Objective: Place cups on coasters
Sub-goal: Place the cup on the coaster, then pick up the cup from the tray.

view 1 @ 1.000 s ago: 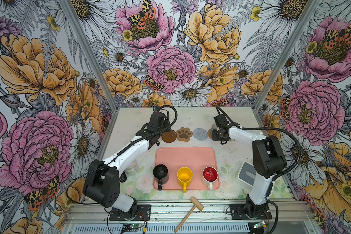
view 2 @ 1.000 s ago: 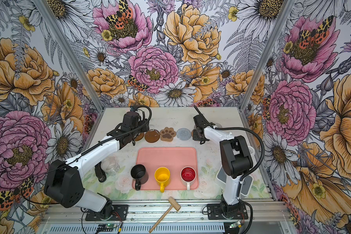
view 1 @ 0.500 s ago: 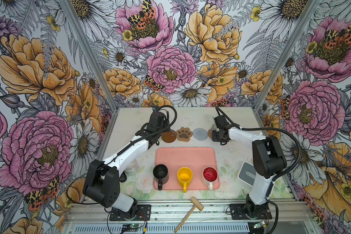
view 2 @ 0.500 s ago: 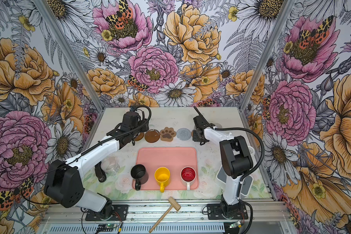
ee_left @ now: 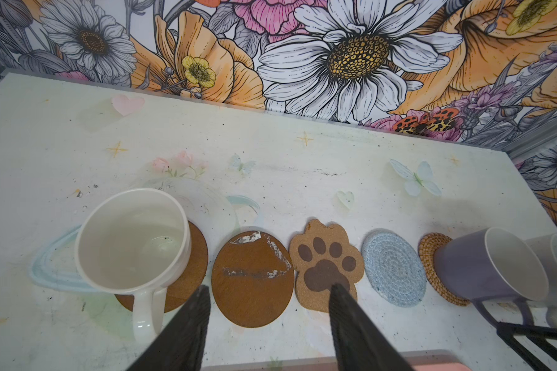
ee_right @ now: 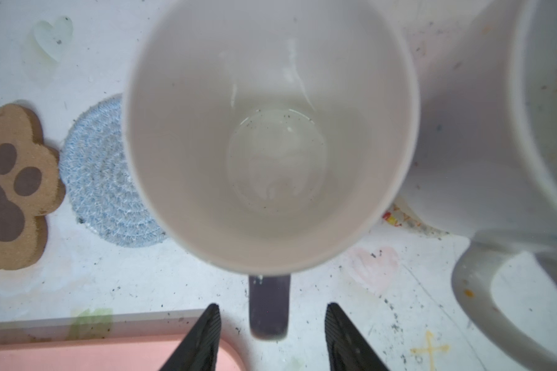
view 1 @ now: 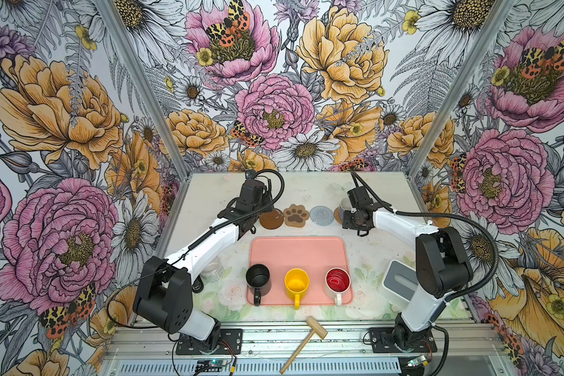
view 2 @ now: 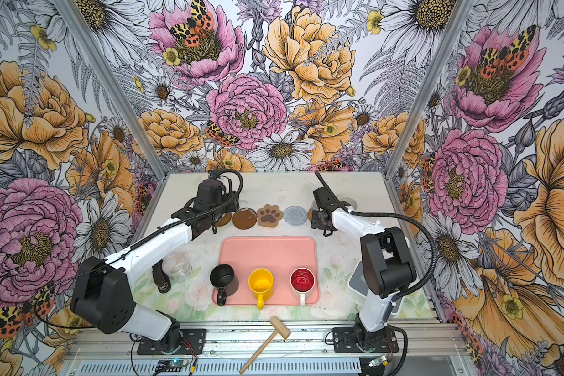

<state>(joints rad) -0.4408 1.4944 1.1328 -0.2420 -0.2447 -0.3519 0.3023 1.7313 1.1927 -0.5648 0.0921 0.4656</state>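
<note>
In the left wrist view a white mug (ee_left: 132, 244) stands on a brown disc coaster (ee_left: 190, 273). My left gripper (ee_left: 269, 289) hangs open and empty over the second brown disc (ee_left: 253, 279), beside the paw coaster (ee_left: 327, 263) and grey-blue woven coaster (ee_left: 394, 268). The lavender mug (ee_right: 270, 128) rests on the tan woven coaster (ee_left: 431, 253). My right gripper (ee_right: 273, 306) is open, its fingers either side of the mug's handle (ee_right: 268, 308) without touching. Another white mug (ee_right: 528, 128) stands just beyond. Black (view 1: 258, 276), yellow (view 1: 296, 283) and red-inside (view 1: 337, 281) mugs sit on the tray.
The pink tray (view 1: 298, 250) lies just in front of the coaster row. A glass jar (view 1: 212, 268) stands under the left arm and a white box (view 1: 399, 281) by the right arm's base. A wooden mallet (view 1: 306, 338) lies on the front rail.
My right gripper has opened and let go of the lavender mug's handle. The left arm has stayed still.
</note>
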